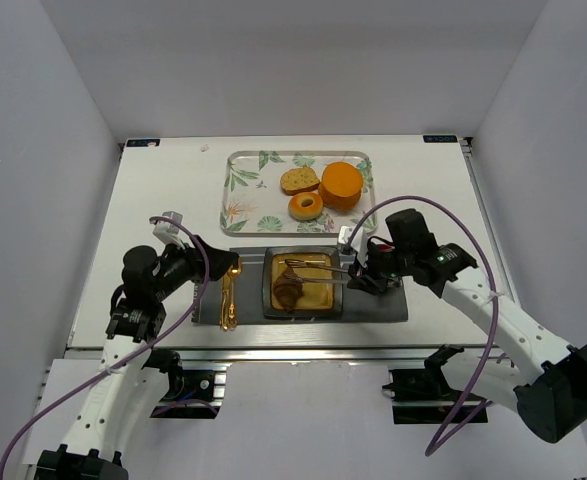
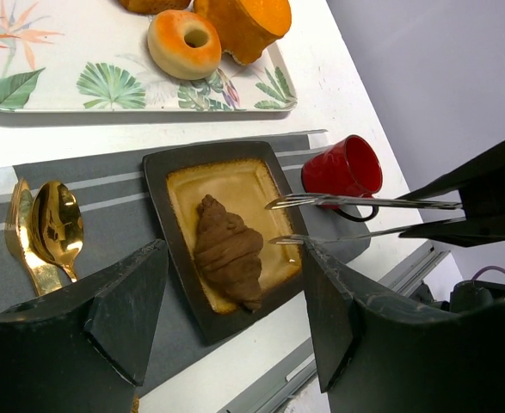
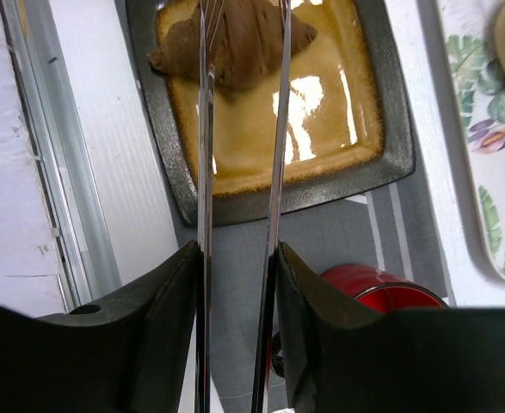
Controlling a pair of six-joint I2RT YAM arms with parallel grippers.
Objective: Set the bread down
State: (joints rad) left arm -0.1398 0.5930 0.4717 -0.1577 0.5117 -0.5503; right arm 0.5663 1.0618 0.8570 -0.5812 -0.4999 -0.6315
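Note:
The bread, a dark brown croissant (image 1: 287,290), lies on the left half of the dark square plate (image 1: 333,300). It also shows in the left wrist view (image 2: 228,249) and the right wrist view (image 3: 235,39). My right gripper (image 1: 358,270) (image 3: 237,249) is shut on metal tongs (image 1: 318,270) (image 2: 364,202) (image 3: 205,172). The tong arms stand apart and reach over the plate (image 3: 390,163) to the croissant, not squeezing it. My left gripper (image 1: 225,264) (image 2: 235,249) is open and empty, to the left of the plate.
A red cup (image 2: 342,168) (image 3: 381,288) stands right of the plate on the grey placemat (image 1: 373,305). A gold spoon and fork (image 1: 229,295) (image 2: 56,225) lie left of the plate. Behind, a leaf-patterned tray (image 1: 243,190) holds a bread slice (image 1: 299,180), a donut (image 1: 305,206) and an orange piece (image 1: 341,185).

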